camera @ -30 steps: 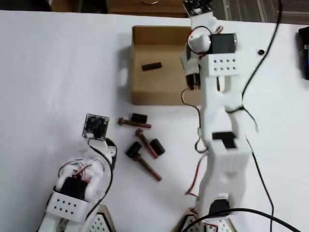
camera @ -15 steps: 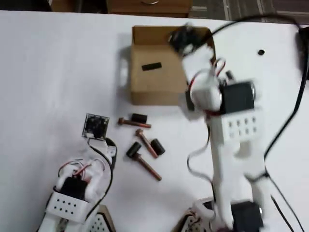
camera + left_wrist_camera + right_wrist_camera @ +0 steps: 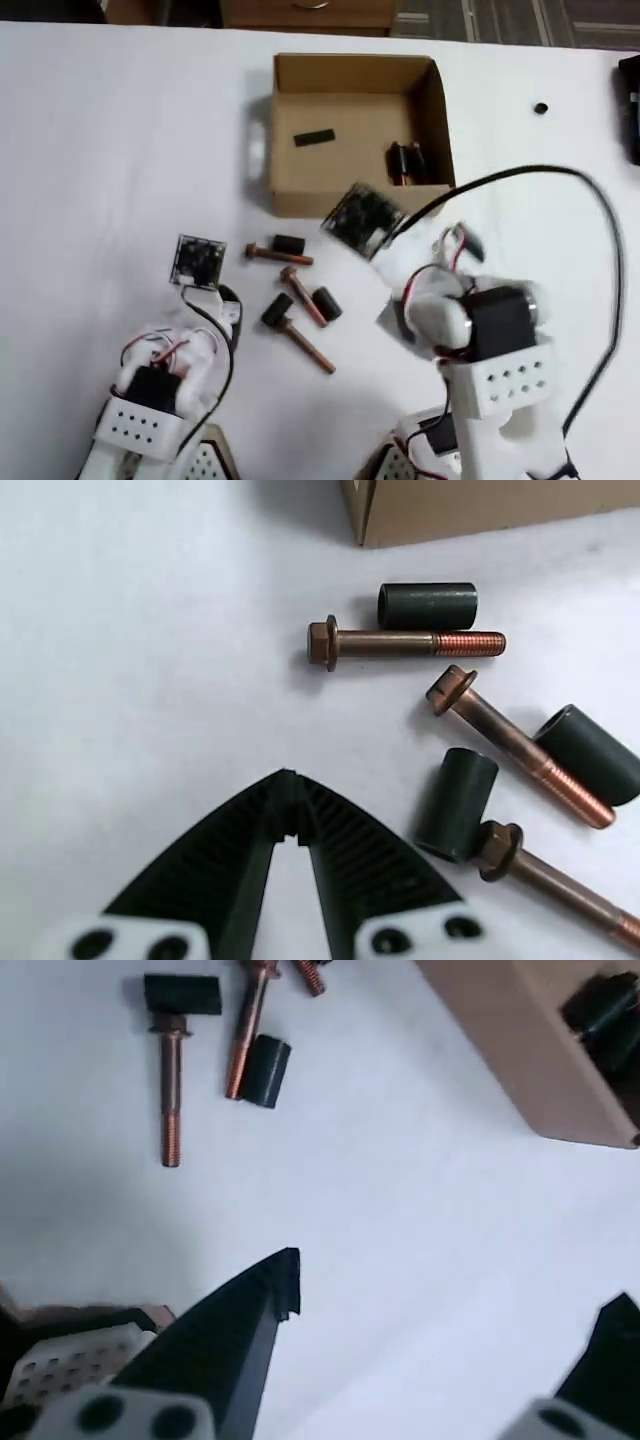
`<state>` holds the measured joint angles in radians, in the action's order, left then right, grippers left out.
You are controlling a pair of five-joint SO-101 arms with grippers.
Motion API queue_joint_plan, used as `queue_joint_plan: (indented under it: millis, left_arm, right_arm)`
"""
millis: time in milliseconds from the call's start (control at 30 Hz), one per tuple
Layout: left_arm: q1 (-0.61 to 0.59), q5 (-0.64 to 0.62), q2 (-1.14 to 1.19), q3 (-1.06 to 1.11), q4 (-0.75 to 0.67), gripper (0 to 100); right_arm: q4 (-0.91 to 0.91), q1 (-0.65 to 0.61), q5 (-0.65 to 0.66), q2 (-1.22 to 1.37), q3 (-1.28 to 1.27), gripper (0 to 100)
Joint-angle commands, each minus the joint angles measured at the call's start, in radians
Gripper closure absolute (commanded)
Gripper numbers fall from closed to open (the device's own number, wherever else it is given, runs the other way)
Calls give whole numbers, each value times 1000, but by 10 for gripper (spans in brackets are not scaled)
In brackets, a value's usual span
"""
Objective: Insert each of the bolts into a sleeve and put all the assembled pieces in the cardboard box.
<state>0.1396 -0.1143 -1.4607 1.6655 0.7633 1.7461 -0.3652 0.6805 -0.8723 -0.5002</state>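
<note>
Three copper bolts (image 3: 280,256) (image 3: 303,297) (image 3: 308,345) and three black sleeves (image 3: 289,244) (image 3: 326,303) (image 3: 276,311) lie loose on the white table in front of the cardboard box (image 3: 285,110). Two bolt-and-sleeve pieces lie in the box's right corner. My left gripper (image 3: 291,832) is shut and empty, on the left side of the loose parts, with the closest sleeve (image 3: 457,803) just to its right. My right gripper (image 3: 450,1305) hangs open over bare table near the box's front right corner (image 3: 540,1050), holding nothing.
A black strip (image 3: 315,137) lies on the box floor. A small black part (image 3: 540,108) sits on the table right of the box, and a dark object (image 3: 630,95) is at the right edge. The right arm's cable (image 3: 560,180) arcs over the table.
The right arm has pulled back from over the box toward the near edge, leaving the assembled pieces inside. The left arm has not moved.
</note>
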Motion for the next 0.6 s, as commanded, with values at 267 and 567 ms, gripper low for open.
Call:
queue_joint_plan:
  millis: [267, 567]
  left_arm:
    - [-8, -17, -9, 33, -20, 978]
    - [-184, -98, -9, 25, -11, 977]
  right_arm:
    - [18, -105, 3, -45, -37, 573]
    - [-229, -147, 3, -44, -233, 573]
